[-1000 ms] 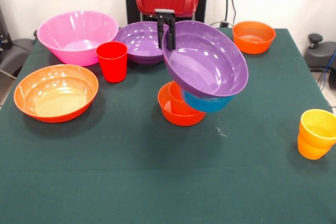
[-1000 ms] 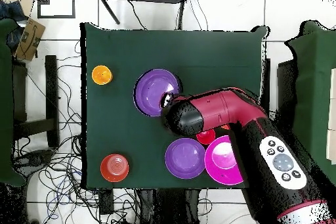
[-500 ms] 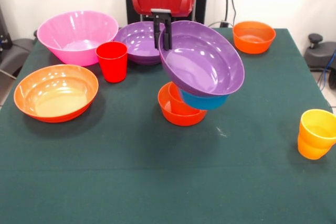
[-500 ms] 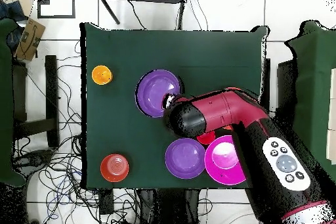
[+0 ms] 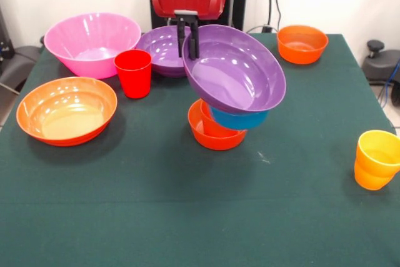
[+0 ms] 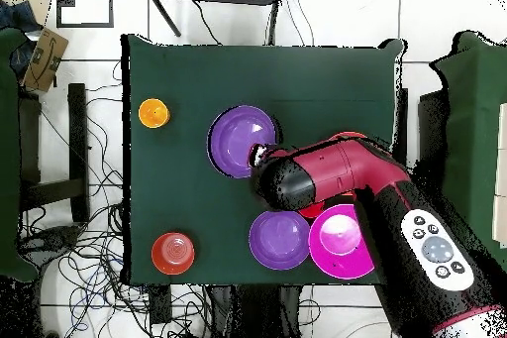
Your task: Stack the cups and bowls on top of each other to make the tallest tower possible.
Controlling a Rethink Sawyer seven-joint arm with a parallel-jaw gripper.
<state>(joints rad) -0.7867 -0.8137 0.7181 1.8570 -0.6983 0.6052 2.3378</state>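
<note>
While the gripper (image 5: 189,37) is pinching the far rim of the wide purple bowl (image 5: 234,70), that bowl is hanging tilted toward the camera above the tower (image 5: 228,101), so it's closed on it. Under it a blue bowl (image 5: 240,119) is hanging above an orange cup (image 5: 212,128) inside a small orange bowl (image 5: 215,136), mid-table. Another purple bowl (image 5: 164,48) is sitting at 11 o'clock from the tower, a red cup (image 5: 134,73) at 10, and a yellow-orange cup (image 5: 377,159) is way off at 4.
</note>
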